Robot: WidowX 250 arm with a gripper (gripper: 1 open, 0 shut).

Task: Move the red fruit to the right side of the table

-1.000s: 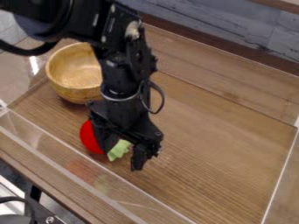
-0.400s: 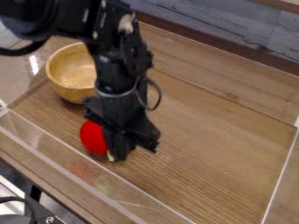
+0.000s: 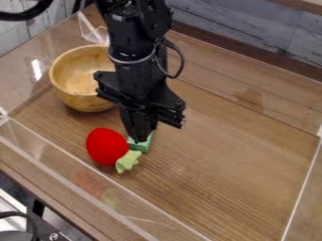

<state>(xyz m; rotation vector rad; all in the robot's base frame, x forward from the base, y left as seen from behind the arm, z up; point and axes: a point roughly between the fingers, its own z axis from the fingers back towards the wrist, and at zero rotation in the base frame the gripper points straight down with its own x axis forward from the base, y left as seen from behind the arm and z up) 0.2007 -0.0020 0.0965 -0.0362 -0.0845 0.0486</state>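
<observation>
The red fruit (image 3: pixel 107 144) is small and round, with a light green leafy stem (image 3: pixel 131 157) pointing down and right. It is at the front left of the table (image 3: pixel 239 141). My gripper (image 3: pixel 141 136) comes straight down from above, its dark fingers (image 3: pixel 136 124) pressed together on the upper end of the green stem, just right of the red body. The fruit rests on the tabletop.
A wooden bowl (image 3: pixel 78 77) stands at the back left, close behind the arm. Clear acrylic walls (image 3: pixel 51 160) edge the tabletop along the front and sides. The wood to the right of the gripper is bare.
The fingers, spread wide around the fruit a second ago, have shut on its stem. The arm has straightened and risen, and the fruit has stayed where it was.
</observation>
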